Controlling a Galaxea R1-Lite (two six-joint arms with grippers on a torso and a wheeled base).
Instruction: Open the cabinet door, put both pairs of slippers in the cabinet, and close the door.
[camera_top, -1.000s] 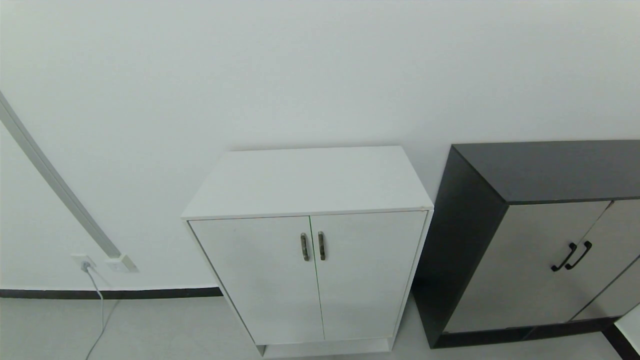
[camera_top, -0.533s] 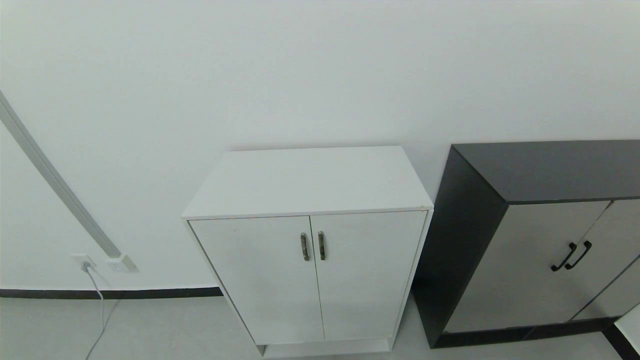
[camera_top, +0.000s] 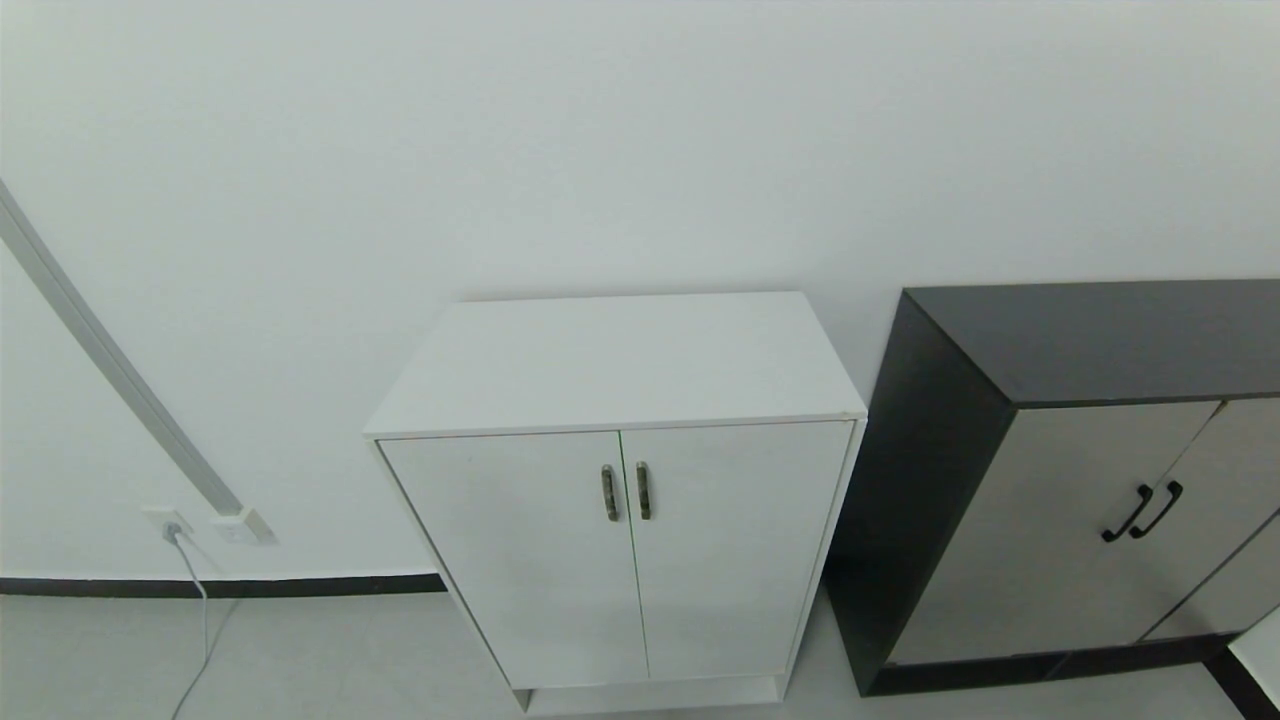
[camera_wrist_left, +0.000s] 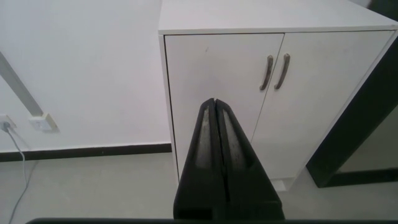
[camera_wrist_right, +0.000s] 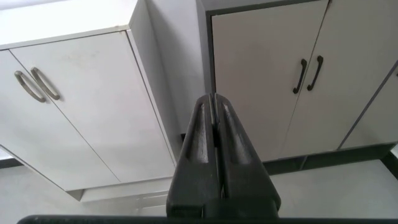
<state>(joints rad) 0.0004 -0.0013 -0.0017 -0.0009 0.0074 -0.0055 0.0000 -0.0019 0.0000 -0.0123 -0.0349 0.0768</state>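
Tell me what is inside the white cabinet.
Its inside cannot be seen: both doors of the white cabinet are shut, the two handles side by side at the middle seam.

A white wall (camera_top: 600, 130) fills the upper frame. At right stands a dark cabinet (camera_top: 950, 480) with grey doors (camera_top: 1060, 540) and black handles (camera_top: 1145, 512). At lower left a grey conduit (camera_top: 110, 362) slants toward a socket (camera_top: 165, 522). A cable (camera_top: 203, 620) drops past the black baseboard (camera_top: 300, 586) to the grey floor (camera_top: 350, 660).

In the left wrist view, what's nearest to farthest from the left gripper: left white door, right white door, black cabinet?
1. Left white door, straight ahead of the left gripper.
2. Right white door, beside it.
3. Black cabinet, beyond that door.
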